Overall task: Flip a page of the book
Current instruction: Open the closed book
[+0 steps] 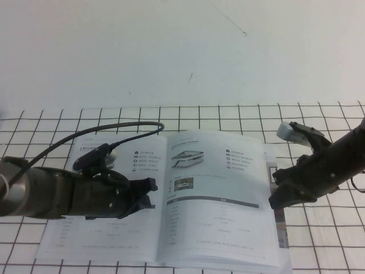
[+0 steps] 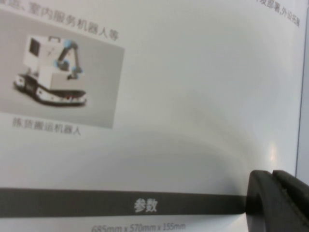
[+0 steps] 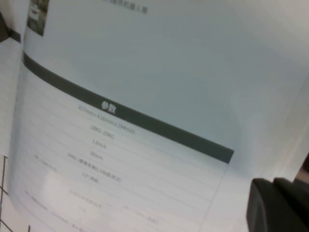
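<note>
book [image 1: 188,200] open flat | left tool [image 1: 149,193] shut, on left page | right tool [image 1: 276,191] shut at right page [image 1: 219,194] edge

The high view looks down from the robot's own side onto the gridded table [image 1: 228,114], taking in the whole open book [image 1: 171,200] and both arms. The left wrist view sits very close over the book's left-hand sheet, with the left gripper [image 2: 279,200] at the frame's edge. The right wrist view looks closely and obliquely across the page [image 3: 145,96], the right gripper [image 3: 277,205] at its corner. All three views share the book.
</note>
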`<action>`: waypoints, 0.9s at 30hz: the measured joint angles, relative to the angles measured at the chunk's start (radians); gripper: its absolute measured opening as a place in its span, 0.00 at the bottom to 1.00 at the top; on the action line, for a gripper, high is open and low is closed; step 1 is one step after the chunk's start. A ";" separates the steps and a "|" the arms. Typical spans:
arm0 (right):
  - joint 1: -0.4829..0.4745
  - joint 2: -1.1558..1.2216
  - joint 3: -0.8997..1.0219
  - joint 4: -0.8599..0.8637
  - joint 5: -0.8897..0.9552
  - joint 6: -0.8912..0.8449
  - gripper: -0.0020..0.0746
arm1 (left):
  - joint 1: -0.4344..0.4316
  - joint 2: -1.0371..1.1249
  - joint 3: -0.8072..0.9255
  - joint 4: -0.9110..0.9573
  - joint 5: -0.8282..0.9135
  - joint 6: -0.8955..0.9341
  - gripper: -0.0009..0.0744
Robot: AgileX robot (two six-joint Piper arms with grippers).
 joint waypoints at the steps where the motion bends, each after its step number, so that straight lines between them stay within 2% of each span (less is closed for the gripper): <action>1: 0.000 0.007 0.000 0.000 0.000 -0.001 0.04 | 0.000 0.000 0.000 0.000 0.000 0.000 0.01; 15: 0.087 0.067 -0.006 0.051 -0.028 -0.037 0.03 | 0.000 0.000 0.000 -0.002 0.000 0.000 0.01; 21: 0.119 0.074 -0.010 0.230 -0.043 -0.146 0.03 | 0.000 0.000 0.000 -0.003 0.000 0.000 0.01; 27: 0.122 0.077 -0.010 0.337 -0.049 -0.196 0.03 | 0.000 0.000 0.000 -0.003 0.000 0.000 0.01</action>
